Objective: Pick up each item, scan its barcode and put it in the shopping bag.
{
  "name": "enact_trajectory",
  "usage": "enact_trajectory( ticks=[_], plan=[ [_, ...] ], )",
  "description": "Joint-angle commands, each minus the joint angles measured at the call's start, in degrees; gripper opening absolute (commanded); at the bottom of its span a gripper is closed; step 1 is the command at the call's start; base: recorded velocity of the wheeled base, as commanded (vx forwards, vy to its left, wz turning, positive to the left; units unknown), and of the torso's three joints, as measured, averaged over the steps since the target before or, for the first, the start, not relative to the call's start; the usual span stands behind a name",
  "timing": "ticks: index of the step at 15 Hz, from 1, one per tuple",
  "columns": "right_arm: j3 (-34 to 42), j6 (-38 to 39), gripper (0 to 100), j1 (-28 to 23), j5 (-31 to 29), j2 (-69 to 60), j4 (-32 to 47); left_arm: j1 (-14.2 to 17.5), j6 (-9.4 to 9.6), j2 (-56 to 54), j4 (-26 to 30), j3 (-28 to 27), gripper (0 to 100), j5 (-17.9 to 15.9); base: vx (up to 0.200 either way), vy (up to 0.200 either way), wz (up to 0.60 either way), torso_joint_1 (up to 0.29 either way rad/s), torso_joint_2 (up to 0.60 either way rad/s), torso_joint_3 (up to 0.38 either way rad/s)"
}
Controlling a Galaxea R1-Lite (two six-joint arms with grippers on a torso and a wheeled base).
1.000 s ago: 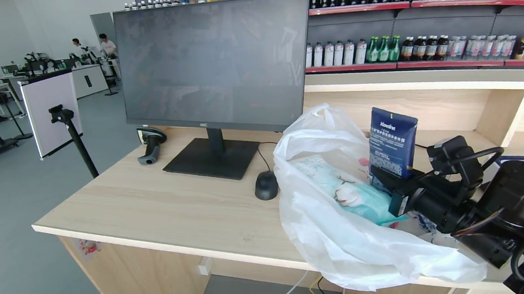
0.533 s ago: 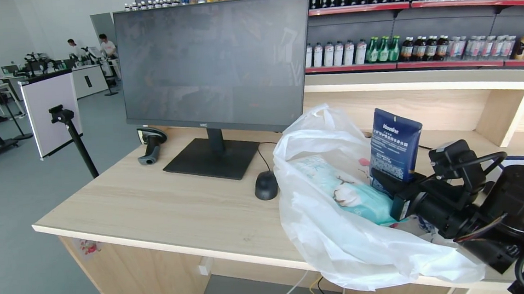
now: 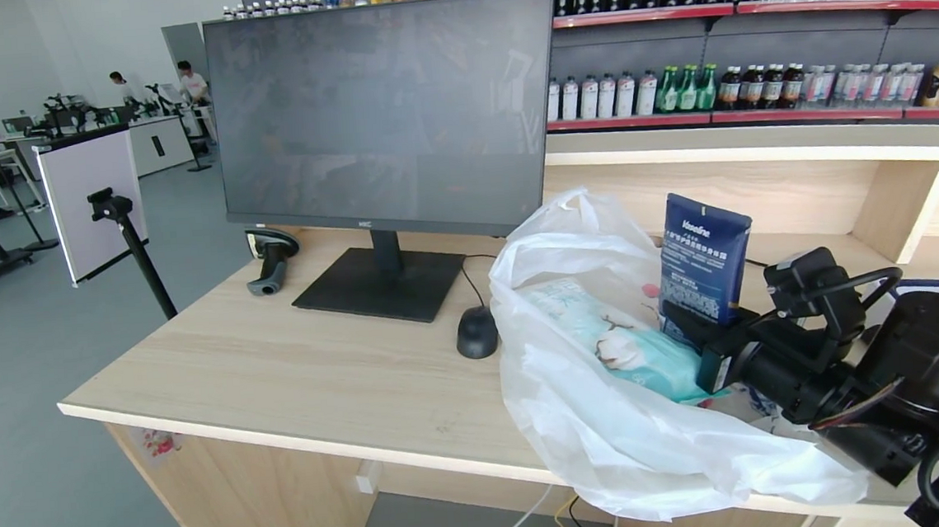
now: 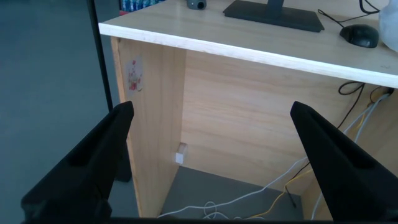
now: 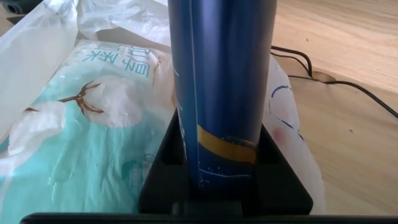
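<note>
1. Right claw (image 3: 686, 324) pinches the blue pouch (image 3: 704, 255) at its bottom edge, upright at the shopping bag's (image 3: 614, 443) mouth on the tabletop (image 3: 277, 351).
2. Pouch seems light, flexible, slick; gripped low, it may flop.

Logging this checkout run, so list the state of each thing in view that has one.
right gripper, shut on the blue pouch
blue pouch, upright, gripped at its lower end
left gripper, open, empty
shopping bag, mouth open, lying on the counter
teal pack, lying inside the shopping bag
monitor, screen dark
barcode scanner, resting on the counter, unheld
</note>
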Motion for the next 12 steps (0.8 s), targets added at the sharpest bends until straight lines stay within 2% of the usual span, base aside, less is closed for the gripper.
enact_trajectory(
  ticks=[1,2,3,12],
  plan=[
    [0.29,0.03,0,0.06,0.0,-0.2,-0.39,0.01,-0.02,0.06,-0.01,0.01,100,0.01,0.0,0.0,0.0,0.0,0.0,0.0],
    [0.91,0.03,0,0.06,0.0,-0.29,-0.39,0.01,-0.02,0.06,0.08,0.01,100,0.01,0.0,0.0,0.0,0.0,0.0,0.0],
    [1.35,0.03,100,0.06,0.0,-0.29,-0.39,0.01,-0.02,0.06,-0.01,0.01,100,0.01,0.0,0.0,0.0,0.0,0.0,0.0],
    [1.44,-0.06,100,-0.03,-0.09,-1.96,-0.39,0.01,-0.02,0.06,-0.01,0.01,100,0.01,0.0,0.0,0.0,0.0,0.0,0.0]
  ],
)
